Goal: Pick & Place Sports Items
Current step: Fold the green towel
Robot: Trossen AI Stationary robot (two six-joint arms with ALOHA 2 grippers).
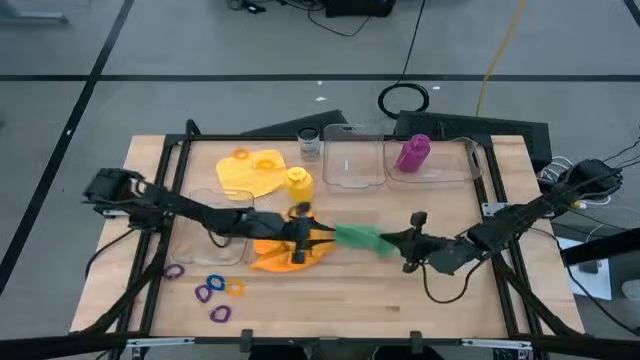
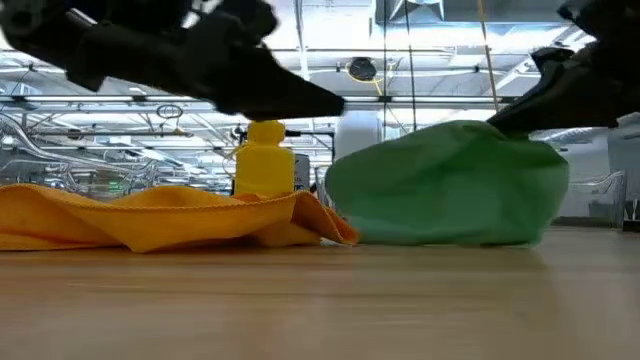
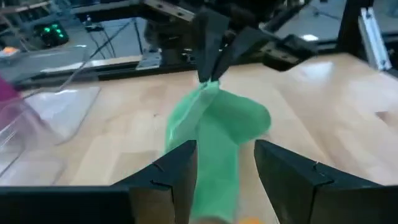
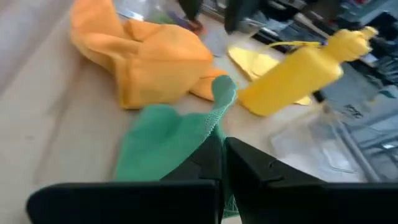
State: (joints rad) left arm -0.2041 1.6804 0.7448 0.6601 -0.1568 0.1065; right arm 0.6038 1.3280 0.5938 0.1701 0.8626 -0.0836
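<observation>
A green cloth [image 1: 360, 238] lies at mid-table, its lower part on the wood [image 2: 450, 190]. My right gripper [image 1: 405, 242] is shut on the end toward the table's right. My left gripper [image 3: 227, 177] is open just left of the cloth, above an orange cloth [image 1: 285, 255]. The green cloth's near end [image 3: 214, 168] reaches between its two fingers; whether they touch it I cannot tell. A yellow bottle [image 1: 298, 181] stands upright behind the orange cloth. Beside it a yellow cloth [image 1: 250, 170] lies flat. A purple bottle [image 1: 413, 153] lies in a clear box. My right gripper pinches a bunched corner of the green cloth [image 4: 219, 115] between its two shut fingers. It comes from the table's right, slanting a little downward. That corner is raised, and the cloth hangs slack from it down to the table [image 2: 440, 235].
Two clear boxes [image 1: 352, 165] [image 1: 455, 170] and a small glass jar [image 1: 309, 143] stand along the far edge. Another clear box [image 1: 205, 240] sits under the left arm. Several coloured rings [image 1: 215, 290] lie near the front left. Bare wood stretches along the front right.
</observation>
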